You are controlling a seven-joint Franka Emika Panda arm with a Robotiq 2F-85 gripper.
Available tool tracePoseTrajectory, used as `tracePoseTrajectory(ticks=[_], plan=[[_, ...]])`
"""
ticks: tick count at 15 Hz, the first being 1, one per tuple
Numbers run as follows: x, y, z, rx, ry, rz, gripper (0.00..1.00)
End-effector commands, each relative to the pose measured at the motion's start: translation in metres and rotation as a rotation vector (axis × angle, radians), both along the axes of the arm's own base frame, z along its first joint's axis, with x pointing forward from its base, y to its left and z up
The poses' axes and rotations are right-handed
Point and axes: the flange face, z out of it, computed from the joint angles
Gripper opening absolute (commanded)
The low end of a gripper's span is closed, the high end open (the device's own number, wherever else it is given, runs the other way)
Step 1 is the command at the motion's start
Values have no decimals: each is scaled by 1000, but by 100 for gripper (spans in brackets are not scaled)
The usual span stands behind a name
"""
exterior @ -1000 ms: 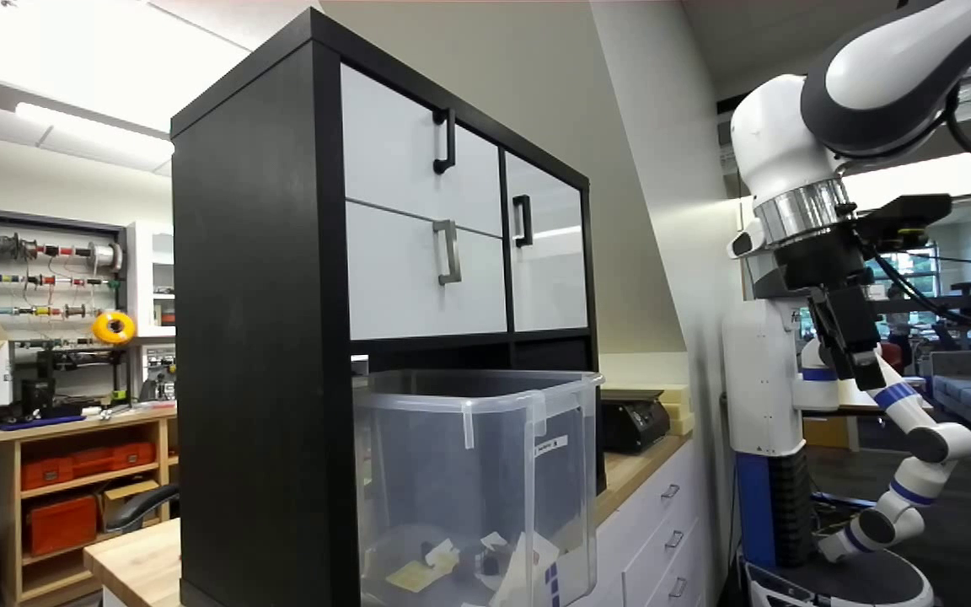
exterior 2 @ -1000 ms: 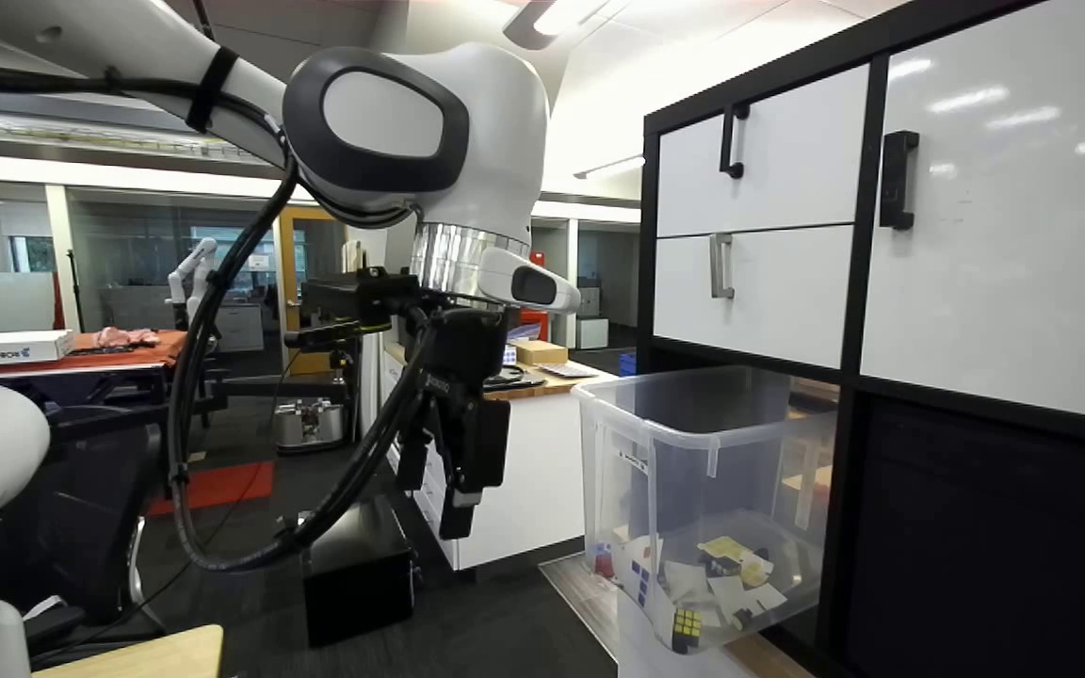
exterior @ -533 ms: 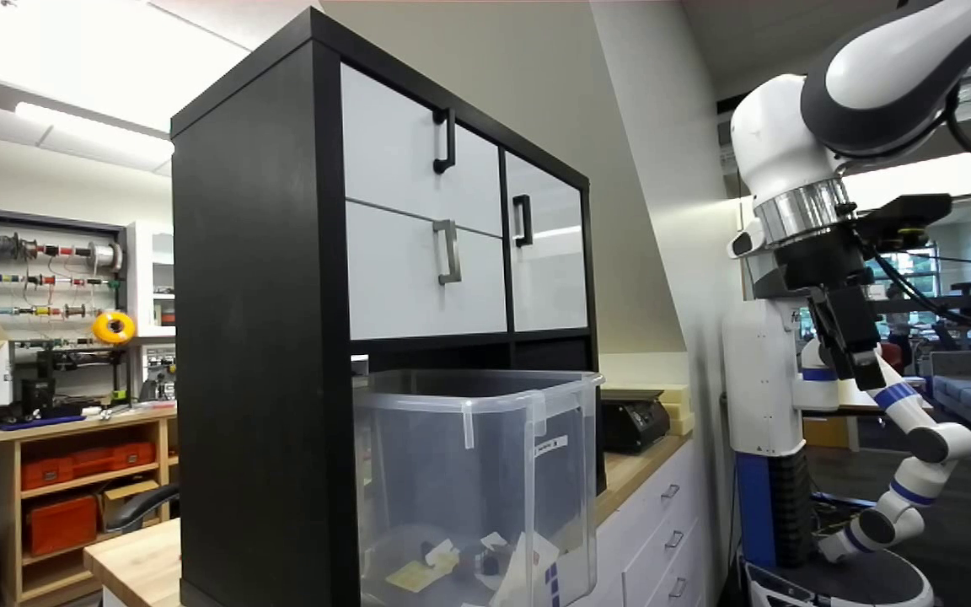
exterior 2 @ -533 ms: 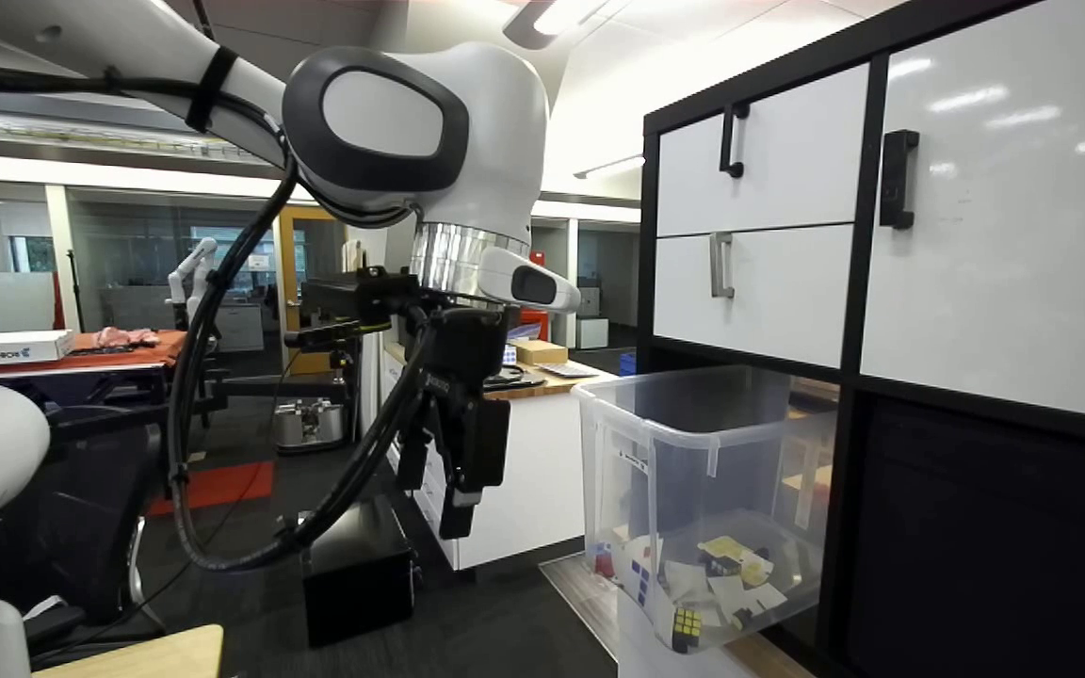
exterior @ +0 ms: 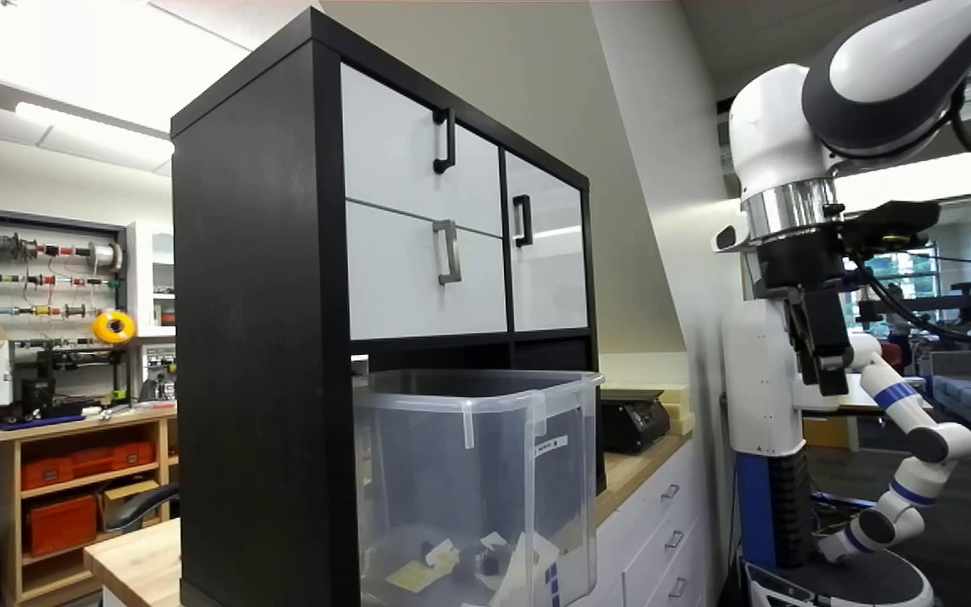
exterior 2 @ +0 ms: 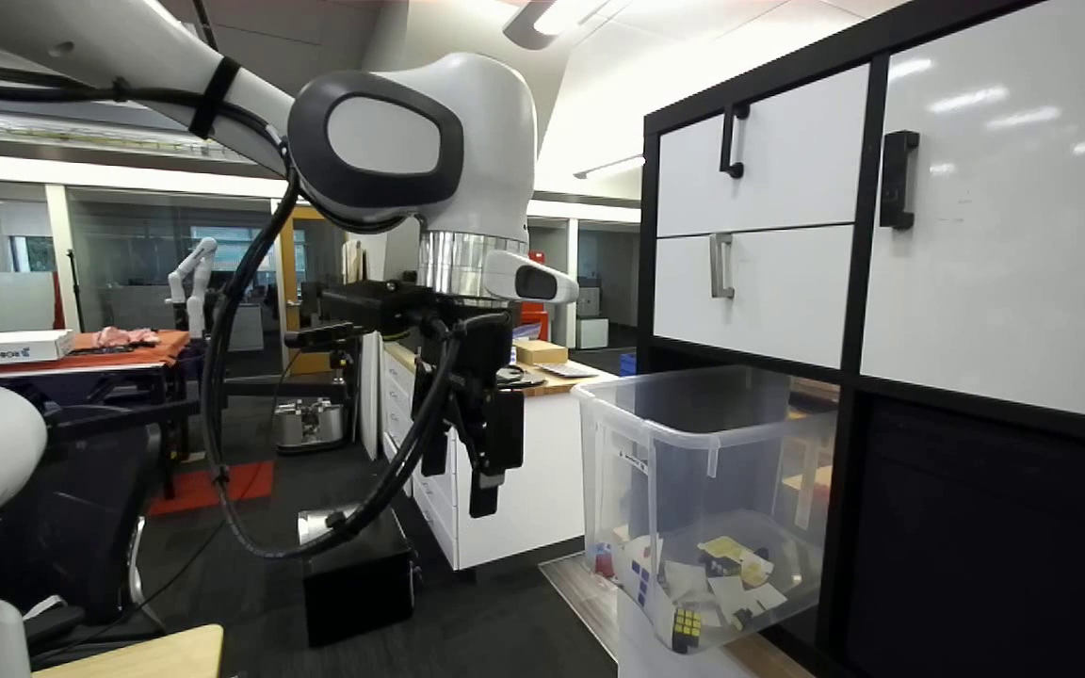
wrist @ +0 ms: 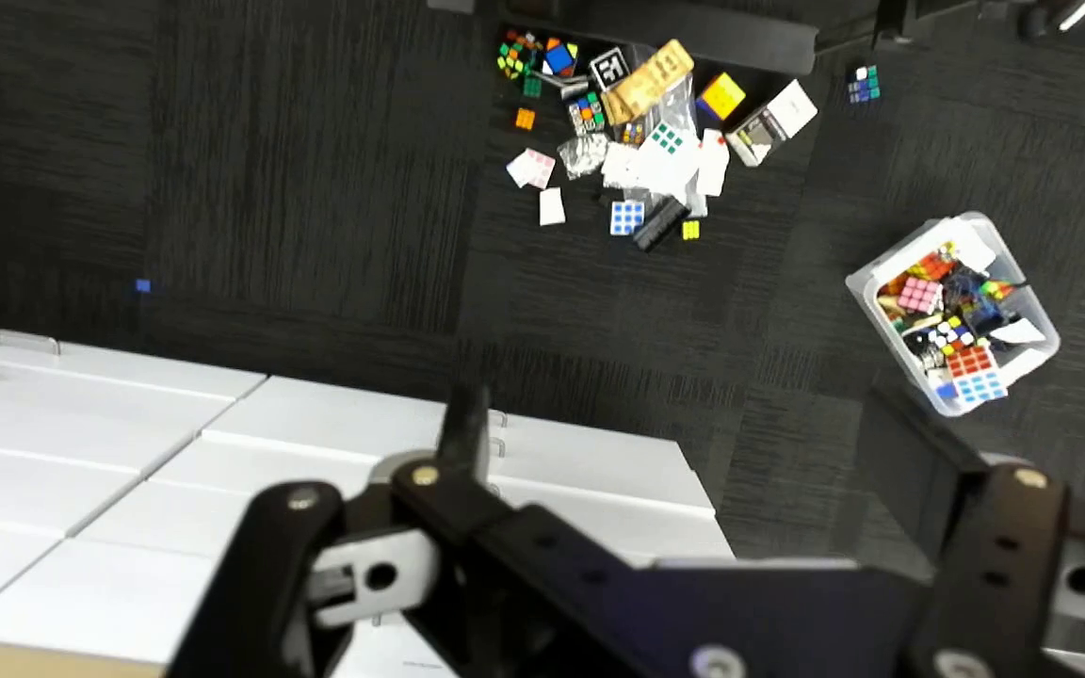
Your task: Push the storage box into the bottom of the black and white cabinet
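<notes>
My black two-finger hand (wrist: 691,443), empty, spread wide, hangs clear of translucent plastic storage box (exterior 2: 693,480), prob. for push rm; box juts from black-framed, white-fronted cabinet (exterior: 384,287) over front edge of wooden counter (exterior: 633,470).

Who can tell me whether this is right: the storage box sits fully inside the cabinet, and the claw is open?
Not fully: the storage box juts out of the cabinet, as both exterior views show. The claw is indeed open.
</notes>
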Motion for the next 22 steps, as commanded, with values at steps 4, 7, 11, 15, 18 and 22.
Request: tracePoseTrajectory(ticks=[4,7,11,15,18,22], plan=[[14,55,-14,2,-205,-47,100],[22,85,-21,13,-311,-102,100],[38,120,-31,11,-450,-151,100],[62,144,-53,13,-530,-151,100],[78,148,-71,6,-565,-144,100],[106,140,-85,-19,-594,-146,100]])
